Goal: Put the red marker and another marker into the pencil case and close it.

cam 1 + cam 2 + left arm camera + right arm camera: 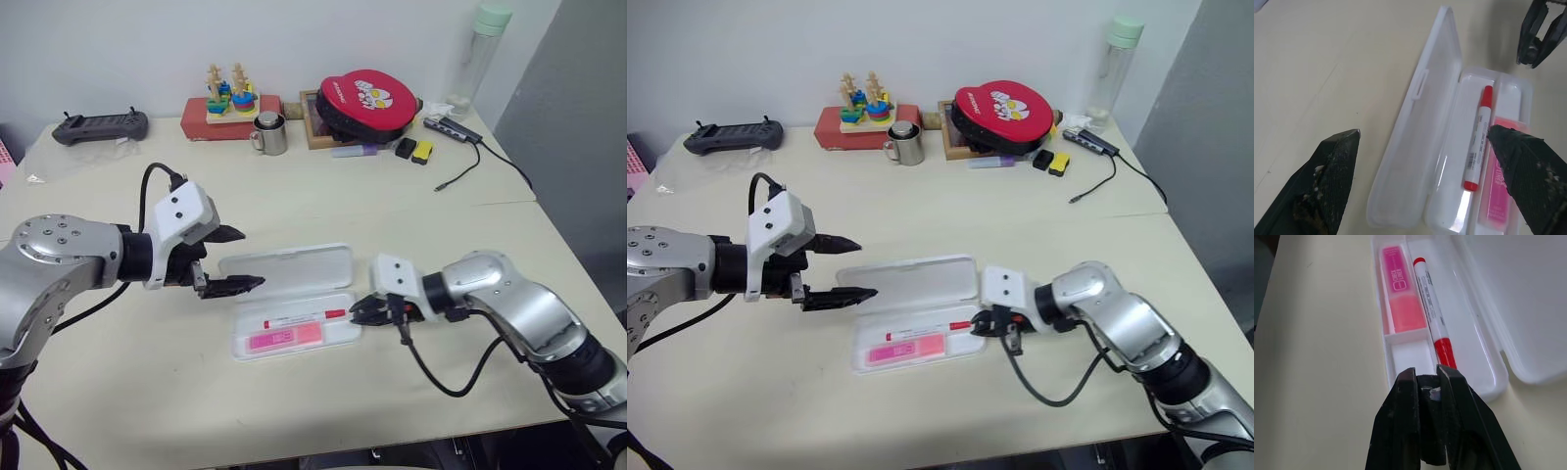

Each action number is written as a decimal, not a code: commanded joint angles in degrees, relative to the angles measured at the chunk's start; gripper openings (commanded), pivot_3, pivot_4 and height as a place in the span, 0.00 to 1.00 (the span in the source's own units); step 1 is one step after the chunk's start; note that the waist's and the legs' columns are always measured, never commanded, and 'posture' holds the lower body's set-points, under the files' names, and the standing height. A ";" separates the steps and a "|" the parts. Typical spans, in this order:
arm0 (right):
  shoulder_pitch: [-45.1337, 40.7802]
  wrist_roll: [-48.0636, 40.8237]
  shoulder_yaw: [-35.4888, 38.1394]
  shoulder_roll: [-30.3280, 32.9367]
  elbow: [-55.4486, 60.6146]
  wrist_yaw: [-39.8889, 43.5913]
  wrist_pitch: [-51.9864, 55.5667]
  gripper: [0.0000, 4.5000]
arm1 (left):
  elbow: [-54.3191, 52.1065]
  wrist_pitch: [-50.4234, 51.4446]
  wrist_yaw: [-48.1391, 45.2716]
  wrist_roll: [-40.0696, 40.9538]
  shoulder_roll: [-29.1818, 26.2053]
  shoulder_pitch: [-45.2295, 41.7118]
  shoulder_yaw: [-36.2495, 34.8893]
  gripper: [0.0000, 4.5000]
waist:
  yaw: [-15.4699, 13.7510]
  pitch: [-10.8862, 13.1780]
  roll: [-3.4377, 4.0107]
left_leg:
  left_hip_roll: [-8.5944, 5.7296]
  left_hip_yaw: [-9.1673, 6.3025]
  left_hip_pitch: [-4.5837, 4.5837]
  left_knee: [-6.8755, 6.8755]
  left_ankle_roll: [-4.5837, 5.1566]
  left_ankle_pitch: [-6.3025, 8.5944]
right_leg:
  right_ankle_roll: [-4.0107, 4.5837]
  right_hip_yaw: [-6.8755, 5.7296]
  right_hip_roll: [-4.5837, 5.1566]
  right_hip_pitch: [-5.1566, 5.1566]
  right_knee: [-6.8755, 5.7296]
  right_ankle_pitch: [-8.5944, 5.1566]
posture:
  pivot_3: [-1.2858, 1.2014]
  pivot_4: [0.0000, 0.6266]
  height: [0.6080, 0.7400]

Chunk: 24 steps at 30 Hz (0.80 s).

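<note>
The white pencil case (286,265) lies open mid-table, its lid folded back flat on the far side. In its tray lie the red marker (304,317) and, on the near side of it, the pink highlighter (284,338). My left gripper (253,258) is open and hovers at the left end of the lid. My right gripper (355,308) is shut and empty, right at the case's right end by the marker's red cap (1444,350). In the right wrist view the marker (1429,301) and the highlighter (1399,298) lie side by side.
Along the table's far edge stand a black controller (98,125), a red box with a wooden stacking toy (230,96), a metal mug (270,134), a round red case (367,98), small black and yellow items (415,150), a hub with a cable (460,132) and a bottle (485,49).
</note>
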State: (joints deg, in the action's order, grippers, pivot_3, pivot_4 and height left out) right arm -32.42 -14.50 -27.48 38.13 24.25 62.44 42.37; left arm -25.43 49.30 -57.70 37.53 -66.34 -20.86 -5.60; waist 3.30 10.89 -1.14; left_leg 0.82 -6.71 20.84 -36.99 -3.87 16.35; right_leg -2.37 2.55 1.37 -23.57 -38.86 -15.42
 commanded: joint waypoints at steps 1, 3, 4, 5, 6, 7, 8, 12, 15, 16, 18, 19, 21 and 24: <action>-0.91 1.55 -1.51 -0.40 0.71 -0.26 -1.72 0.06 | -0.35 -1.88 -1.65 -1.47 -1.54 0.06 -0.88 1.00 | -0.03 0.00 0.00 | 0.00 -0.02 0.02 -0.01 0.00 0.00 | 0.00 -0.02 0.00 -0.01 0.00 0.00 | 0.52 0.24 1.00; -1.05 2.30 -2.39 -1.12 -0.15 -0.70 -2.27 0.06 | 0.34 -2.15 -1.90 -2.12 -1.28 -1.12 -0.18 1.00 | -0.04 0.00 0.00 | 0.00 -0.02 0.02 -0.03 0.00 0.00 | 0.00 -0.02 0.00 0.00 0.00 0.00 | 0.52 0.24 1.00; -1.11 2.69 -2.85 -1.57 -0.56 -0.82 -2.52 0.06 | 0.69 -2.35 -2.03 -2.44 -1.16 -1.75 0.21 1.00 | -0.03 0.00 -0.01 | -0.01 -0.01 0.01 -0.04 0.00 0.00 | 0.00 -0.01 0.00 0.01 0.00 0.00 | 0.52 0.24 1.00; -1.34 3.41 -3.49 -2.36 -1.18 -1.23 -2.90 0.06 | 0.96 -2.63 -2.24 -2.74 -1.04 -2.11 0.47 1.00 | -0.03 0.00 -0.01 | -0.01 -0.01 0.01 -0.04 0.00 0.00 | 0.00 -0.01 0.00 0.01 -0.01 0.00 | 0.52 0.24 1.00; -1.51 3.92 -3.92 -2.91 -1.61 -1.52 -3.17 0.06 | 1.13 -2.82 -2.43 -2.96 -0.96 -2.29 0.61 1.00 | -0.02 0.00 -0.01 | 0.00 -0.02 0.01 -0.05 0.00 0.00 | -0.01 -0.02 0.00 0.01 -0.01 0.00 | 0.52 0.24 1.00; -1.75 4.39 -4.14 -3.63 -2.25 -2.06 -3.44 0.06 | 1.18 -2.89 -2.38 -3.14 -0.78 -2.28 0.71 1.00 | -0.02 0.00 -0.01 | 0.00 -0.02 -0.01 -0.04 0.00 0.00 | -0.01 -0.01 -0.01 0.01 -0.02 0.00 | 0.52 0.24 1.00; -1.89 4.73 -4.16 -4.06 -2.82 -2.30 -3.74 0.06 | 1.22 -2.82 -2.26 -3.29 -0.56 -2.53 0.99 1.00 | -0.02 0.00 -0.01 | 0.00 -0.02 -0.01 -0.05 0.00 0.00 | -0.01 -0.02 -0.01 0.01 -0.04 0.00 | 0.52 0.24 1.00; -2.30 6.10 -4.22 -5.07 -4.73 -2.83 -5.13 0.06 | 1.01 -2.76 -1.96 -3.56 -0.09 -2.48 1.18 1.00 | -0.01 0.00 -0.01 | 0.00 -0.01 -0.01 -0.05 0.00 0.00 | 0.00 0.00 -0.01 0.01 -0.04 0.00 | 0.52 0.24 1.00; -2.71 6.83 -4.08 -5.82 -5.75 -3.25 -5.50 0.06 | 0.94 -2.72 -1.86 -3.76 0.09 -2.46 1.09 1.00 | 0.00 0.00 -0.01 | 0.00 -0.02 0.00 -0.04 0.00 0.00 | 0.00 -0.01 -0.01 0.00 -0.04 0.00 | 0.52 0.24 1.00; -2.75 6.95 -4.03 -5.95 -5.88 -3.17 -5.55 0.06 | 0.92 -2.71 -1.87 -3.81 0.12 -2.45 1.07 1.00 | 0.00 0.00 -0.01 | 0.00 -0.02 -0.01 -0.04 0.00 0.00 | 0.00 -0.01 -0.01 0.00 -0.04 0.00 | 0.52 0.24 1.00; -2.89 6.89 -3.83 -5.85 -5.90 -2.78 -5.62 0.06 | 0.81 -2.58 -1.70 -3.85 0.25 -2.32 0.92 1.00 | -0.01 0.00 -0.01 | 0.00 -0.04 0.00 -0.04 0.00 0.00 | 0.00 -0.02 -0.01 0.00 -0.04 0.00 | 0.52 0.24 1.00; -2.95 6.86 -3.73 -5.79 -5.90 -2.67 -5.66 0.06 | 0.75 -2.52 -1.62 -3.86 0.31 -2.23 0.83 1.00 | -0.01 0.00 -0.01 | 0.00 -0.04 0.00 -0.04 0.00 0.00 | 0.00 -0.02 -0.01 0.00 -0.04 0.00 | 0.52 0.24 1.00; -3.27 6.05 -3.07 -5.66 -5.38 -2.21 -4.81 0.06 | 0.68 -2.45 -1.43 -3.87 0.43 -1.92 0.62 1.00 | -0.01 0.00 -0.01 | 0.00 -0.03 0.00 -0.04 0.00 0.00 | 0.00 -0.02 -0.01 0.00 -0.04 0.00 | 0.52 0.24 1.00; -3.56 4.80 -2.22 -5.51 -4.41 -1.58 -3.62 0.06 | 0.65 -2.42 -1.22 -3.84 0.65 -1.64 0.51 1.00 | -0.02 0.00 -0.01 | 0.00 -0.03 0.00 -0.04 0.00 0.00 | 0.01 -0.02 -0.01 0.00 -0.05 0.00 | 0.52 0.24 1.00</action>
State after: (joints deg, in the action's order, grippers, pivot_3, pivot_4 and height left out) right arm -34.93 -8.21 -31.81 32.53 17.50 59.98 38.31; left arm -24.11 47.11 -59.24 33.98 -65.79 -22.52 -4.01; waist 3.28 10.88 -1.15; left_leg 0.81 -6.74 20.84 -37.04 -3.87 16.35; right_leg -2.36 2.53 1.36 -23.56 -38.91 -15.42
